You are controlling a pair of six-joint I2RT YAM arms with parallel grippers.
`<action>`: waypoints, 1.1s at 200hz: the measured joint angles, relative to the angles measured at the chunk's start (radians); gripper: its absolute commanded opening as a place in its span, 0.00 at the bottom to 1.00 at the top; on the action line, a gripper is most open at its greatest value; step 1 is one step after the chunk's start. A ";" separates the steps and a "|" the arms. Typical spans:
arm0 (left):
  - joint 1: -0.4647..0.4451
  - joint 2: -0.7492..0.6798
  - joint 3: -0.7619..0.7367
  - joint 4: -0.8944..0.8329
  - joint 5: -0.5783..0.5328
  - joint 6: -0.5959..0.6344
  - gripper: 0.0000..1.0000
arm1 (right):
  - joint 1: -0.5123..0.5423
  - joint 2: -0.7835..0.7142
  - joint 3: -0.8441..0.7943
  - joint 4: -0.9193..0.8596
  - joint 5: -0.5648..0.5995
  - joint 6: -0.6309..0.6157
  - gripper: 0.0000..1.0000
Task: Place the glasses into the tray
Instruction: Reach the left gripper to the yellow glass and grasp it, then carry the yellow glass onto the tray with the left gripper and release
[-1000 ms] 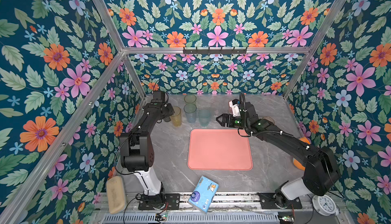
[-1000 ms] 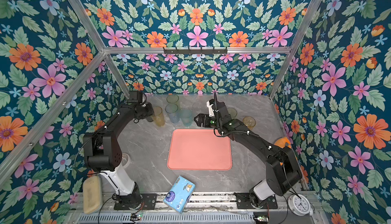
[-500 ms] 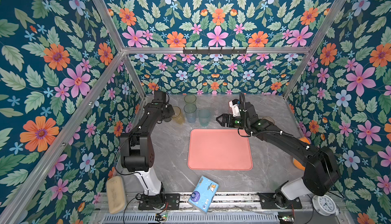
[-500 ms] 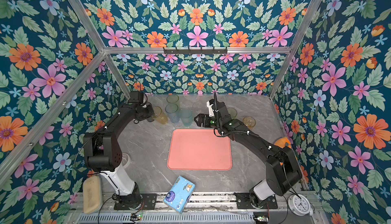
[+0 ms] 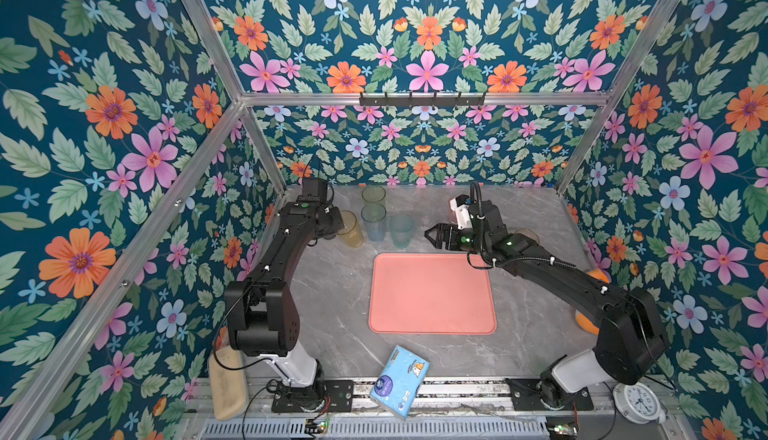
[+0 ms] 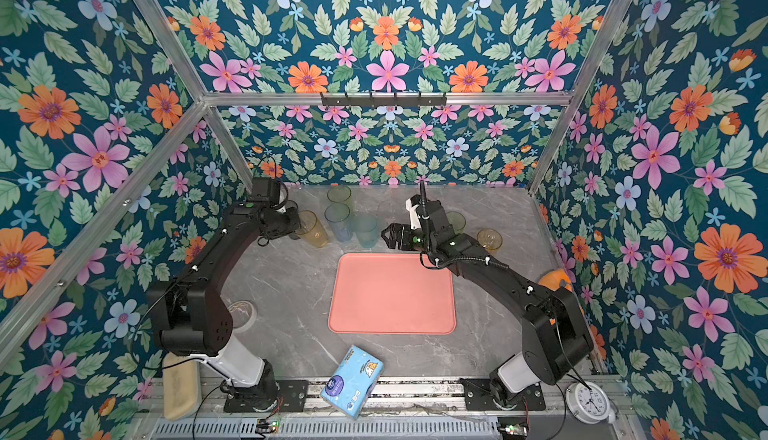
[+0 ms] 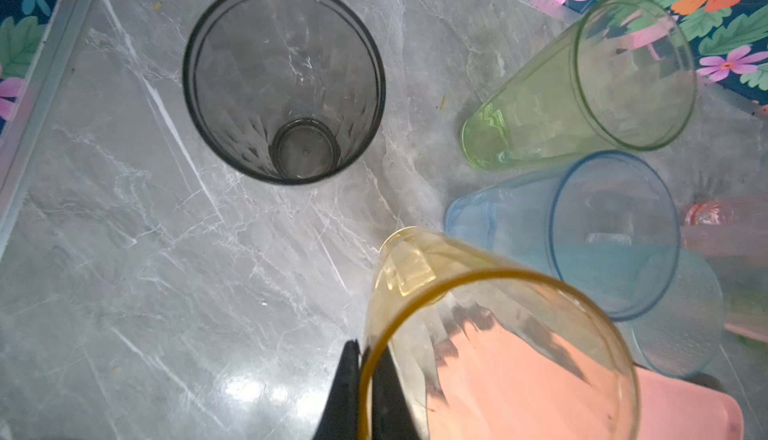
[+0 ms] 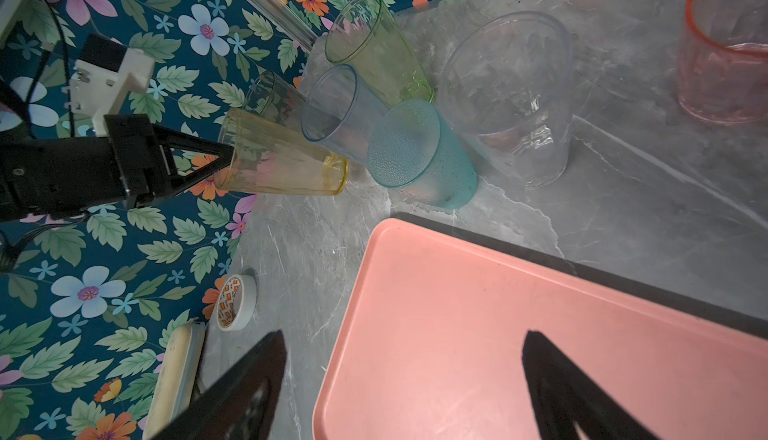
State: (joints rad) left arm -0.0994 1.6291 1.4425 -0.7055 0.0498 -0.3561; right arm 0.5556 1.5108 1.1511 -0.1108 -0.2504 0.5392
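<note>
While the pink tray point(image 5: 432, 292) lies bare in the middle of the table point(image 5: 332, 292), the glasses point(image 5: 401, 230) stand past its far edge. The right gripper point(image 5: 433, 236) hangs over that edge, jaws wide and holding nothing. The left gripper point(image 7: 362, 352) is pinched on the rim of the yellow glass point(image 7: 498, 325), one finger inside and one outside, so the grasp looks made. Next comes a lift clear of the blue glass point(image 7: 615, 234) just beside it, then a carry to the tray.
</note>
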 measured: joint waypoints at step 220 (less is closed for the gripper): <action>-0.311 0.009 0.077 -0.199 -0.007 0.148 0.00 | -0.001 -0.065 -0.002 -0.079 0.099 -0.018 0.90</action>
State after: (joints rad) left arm -0.4099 1.6379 1.5192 -0.9047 0.0425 -0.2081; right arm 0.5549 1.4460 1.1488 -0.1894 -0.1516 0.5213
